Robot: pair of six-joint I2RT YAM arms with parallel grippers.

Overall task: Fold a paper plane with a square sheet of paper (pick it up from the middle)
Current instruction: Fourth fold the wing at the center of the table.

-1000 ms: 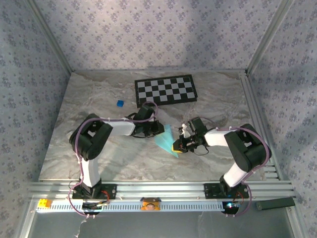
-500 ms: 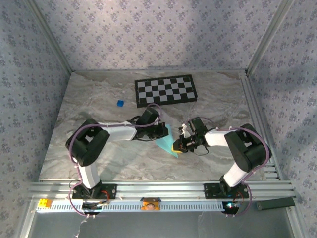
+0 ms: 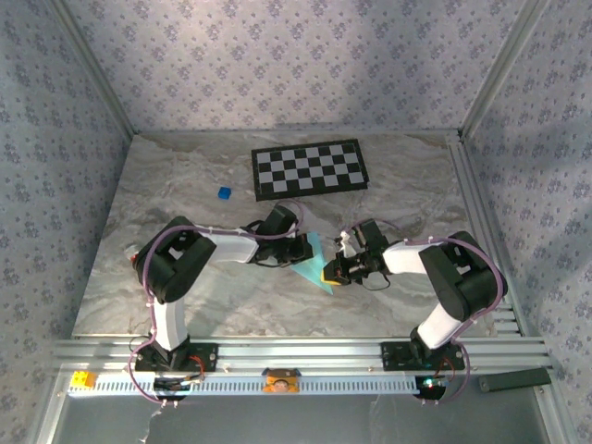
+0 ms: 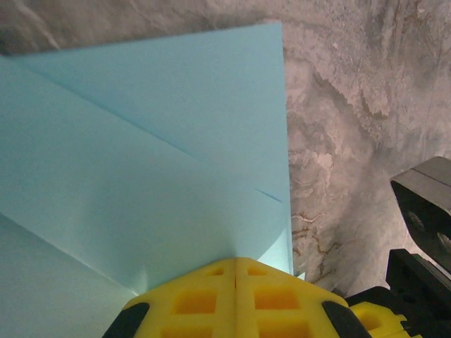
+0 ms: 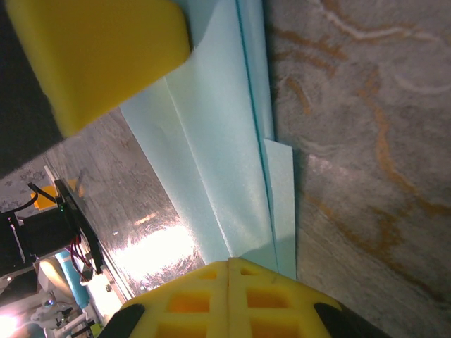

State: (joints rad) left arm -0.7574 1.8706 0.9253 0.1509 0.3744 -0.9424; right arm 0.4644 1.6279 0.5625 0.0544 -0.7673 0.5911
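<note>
**Left gripper** (image 4: 235, 273): the jaws are pressed together on the sheet of paper (image 4: 162, 162). The light-blue layers run on beneath the yellow pads, so this reads as shut tips pressing on the paper, not a pinch.

**Right gripper** (image 5: 229, 273): the jaws are likewise together, clamped on the opposite side of the sheet, where several stacked edges converge at the pad seam. In the right wrist view, a yellow pad (image 5: 99, 56) of the left gripper faces it across the paper.

**Purpose of the hold:** the right gripper probably keeps the paper in place while the left's shut tips rub the crease flat. A grip alone would let the thin flaps spring open.

**Paper:** it is folded into overlapping flaps with long straight creases and is not yet a slim dart, so the task is judged to be partway through. From overhead it sits between the two arms near the middle of the marbled surface (image 3: 185, 305). It rests on the surface.

**Surroundings:** the checkerboard (image 3: 309, 169) and a small blue cube (image 3: 223, 193) lie well apart, toward the far side.
</note>
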